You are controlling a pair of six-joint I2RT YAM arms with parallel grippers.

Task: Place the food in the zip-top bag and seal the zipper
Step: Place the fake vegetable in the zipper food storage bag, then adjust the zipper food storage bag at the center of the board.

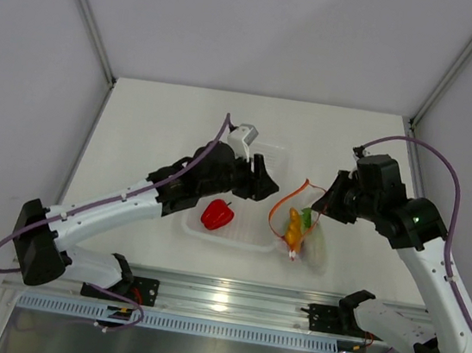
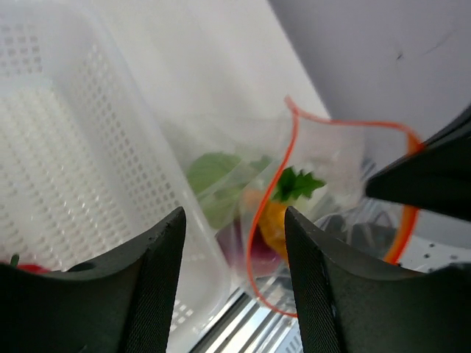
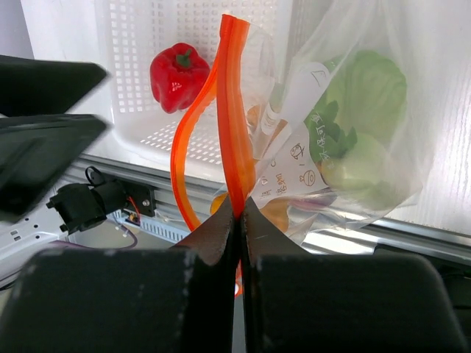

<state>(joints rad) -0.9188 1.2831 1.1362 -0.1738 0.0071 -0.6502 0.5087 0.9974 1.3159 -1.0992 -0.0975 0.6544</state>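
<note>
The zip-top bag (image 1: 303,229) hangs by its mouth just right of the clear tray (image 1: 255,242). My right gripper (image 3: 241,213) is shut on the orange-red zipper (image 3: 234,110), and the rest of the strip bows open in a loop. Green cabbage (image 3: 364,95), an orange-yellow piece (image 2: 272,228) and a purple piece lie inside the bag (image 2: 331,158). A red bell pepper (image 1: 217,214) lies in the tray (image 3: 184,140). My left gripper (image 1: 270,184) hovers over the tray's right end, facing the bag mouth. It (image 2: 234,243) is open, with nothing between its fingers.
The perforated tray (image 2: 73,147) fills the left of the left wrist view. An aluminium rail (image 1: 220,301) runs along the table's near edge, just below the tray and bag. White walls close in the back and sides.
</note>
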